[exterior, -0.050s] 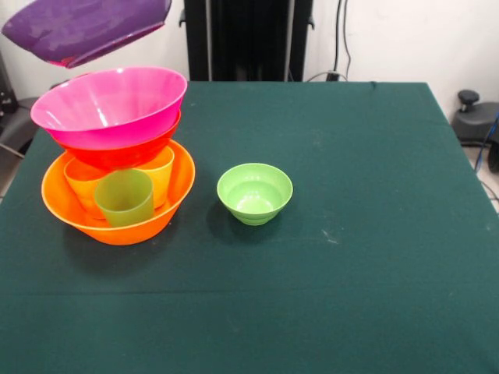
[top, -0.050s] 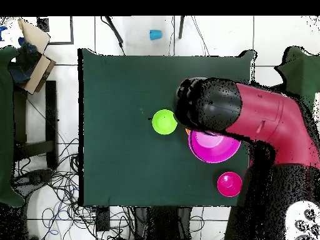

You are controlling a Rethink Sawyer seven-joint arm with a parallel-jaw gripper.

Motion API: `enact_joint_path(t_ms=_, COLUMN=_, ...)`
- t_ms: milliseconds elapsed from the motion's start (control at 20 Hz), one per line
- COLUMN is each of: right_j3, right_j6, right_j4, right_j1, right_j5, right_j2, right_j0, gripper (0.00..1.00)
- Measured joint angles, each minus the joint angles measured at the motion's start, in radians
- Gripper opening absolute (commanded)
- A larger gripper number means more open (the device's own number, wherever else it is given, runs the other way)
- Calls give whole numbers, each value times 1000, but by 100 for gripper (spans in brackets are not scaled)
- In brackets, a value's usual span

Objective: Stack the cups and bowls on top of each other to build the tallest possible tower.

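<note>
At the far left of the front view, the purple bowl [exterior, -0.050s: 86,29] hangs in the air above the tower [exterior, -0.050s: 115,156], tilted so its mouth faces up and toward the left. What carries it is cut off by the top edge, so whether the fingers are spread or pinching its rim cannot be told. In the overhead view the arm [top, -0.050s: 250,119] covers that spot.

Below it the tower stands near the left edge of the tabletop [exterior, -0.050s: 351,234]. The large orange bowl [exterior, -0.050s: 117,226] is the base, mouth up. Inside it stand a green cup [exterior, -0.050s: 125,199], an orange cup [exterior, -0.050s: 82,183] and a yellow cup [exterior, -0.050s: 160,175], all upright. On them rests a red-orange bowl [exterior, -0.050s: 117,154], with the pink bowl [exterior, -0.050s: 109,105] nested in it, both leaning slightly toward the near left.

To the right, the small light green bowl [exterior, -0.050s: 255,193] sits upright by itself, near the tower but apart from it.

The overhead view also shows a small crimson bowl [top, -0.050s: 229,184] lying apart from the tower, probably on the tabletop.

The stack looks well along; the purple bowl and two small bowls are left.
</note>
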Motion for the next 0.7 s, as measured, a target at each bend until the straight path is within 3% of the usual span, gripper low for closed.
enact_joint_path(t_ms=700, right_j3=0, right_j6=0, right_j4=-122, right_j1=0, right_j5=0, right_j2=-13, right_j0=52, gripper=0)
